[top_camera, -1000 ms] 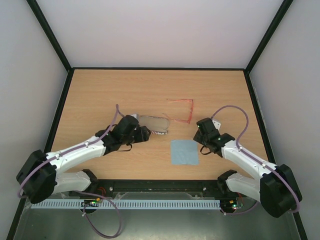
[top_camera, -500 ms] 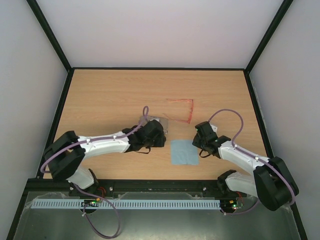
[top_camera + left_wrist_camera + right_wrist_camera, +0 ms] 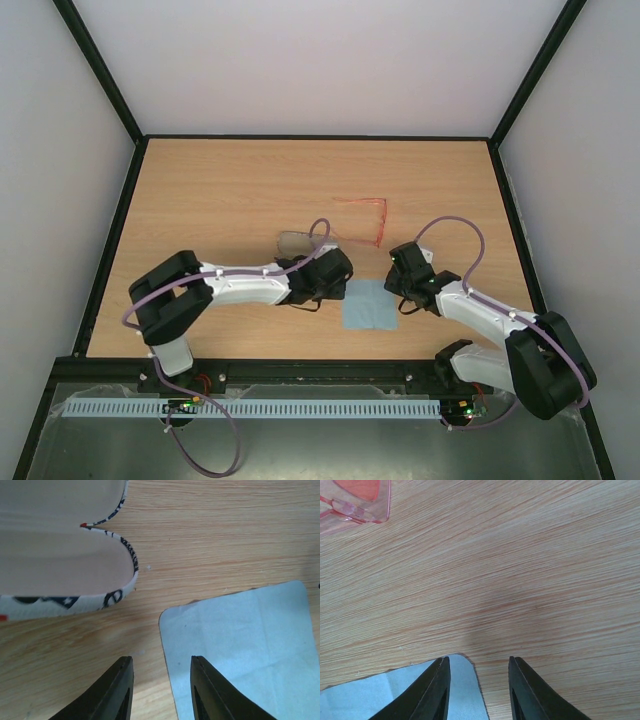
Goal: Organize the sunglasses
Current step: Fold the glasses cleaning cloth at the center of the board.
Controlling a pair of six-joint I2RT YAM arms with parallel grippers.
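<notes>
While both arms are crowding around the middle of the light wooden table (image 3: 200, 190), the translucent red plastic-framed sunglasses (image 3: 381, 222) are just lying flat on the wood a bit further back. Their slim arms are unfolded and nothing is touching them. They sit beyond the light blue square cloth (image 3: 368, 303) and just to the right of the oblong flag-patterned case (image 3: 297, 240), with a gap between glasses and case. The case is lying open, and in the left wrist view you can see its plain pinkish lining and the printed edge. From above, the left arm covers a good part of it. The left gripper (image 3: 161, 692) has reached across to the cloth's left side. Its jaws are parted only a little, with nothing between them, and the cloth's left edge runs right under the gap. The right gripper (image 3: 477, 690) looks much the same, with a narrow gap and nothing in it. It hangs over the cloth's far right corner, and that corner peeks out under the gap. One corner of the red frame shows at the top left of the right wrist view, well apart from the fingers. I honestly can't tell if either set of fingertips is touching the cloth or the table.
</notes>
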